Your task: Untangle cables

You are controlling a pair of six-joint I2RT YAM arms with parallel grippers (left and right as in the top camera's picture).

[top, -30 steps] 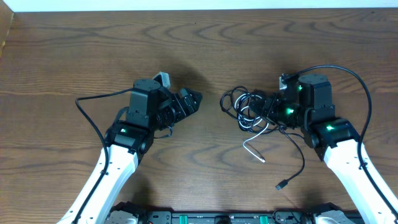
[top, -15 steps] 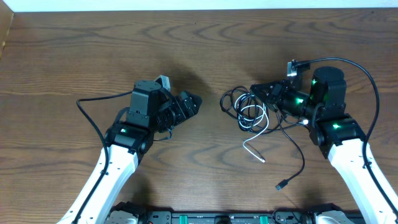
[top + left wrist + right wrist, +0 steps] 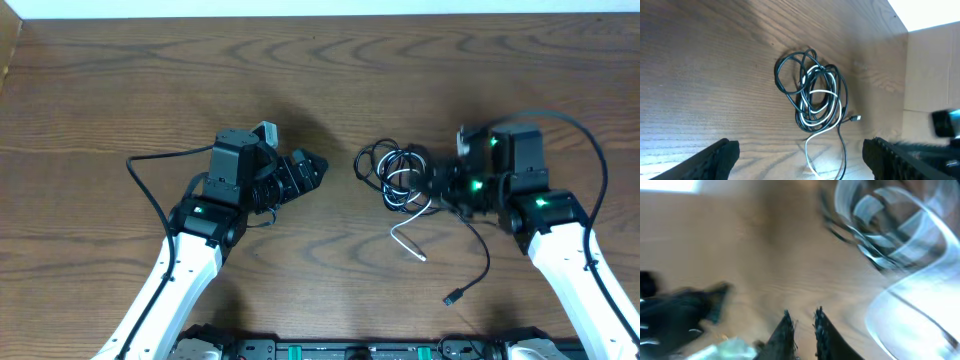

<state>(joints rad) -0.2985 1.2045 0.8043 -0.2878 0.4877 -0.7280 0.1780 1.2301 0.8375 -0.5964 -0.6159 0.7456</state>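
My right claw (image 3: 802,326): fingers drawn nearly together, a thin gap between the tips; its wrist view is smeared with motion, so I cannot tell whether it is clenched or released, nor whether a strand sits in that gap. My left claw (image 3: 312,168): released, fingers spread wide, nothing between them, aimed across the desk toward the heap.

The cables (image 3: 400,178) lie in one knotted heap on the desk, right of centre; two black cords looped round and through a white cable (image 3: 820,92). From the right claw the heap is immediately ahead, on the side facing my other arm; the claw is at its edge, though contact is lost in the blur. From the left claw the heap is well apart, bare wood between. Right arm nearer, plainly.

The heap is a little longer across than far-to-near; two loose tails leave it toward the near edge: the white one short and hooked, a black tail (image 3: 478,262) longer, ending in a small plug (image 3: 452,297) near my right forearm. My judgement: the tails are the free ends to draw out; pulling along them, away from the knot, should loosen rather than cinch.

Desk (image 3: 300,80): dark brown wood grain, flat, matte; pale wall beyond its far edge.
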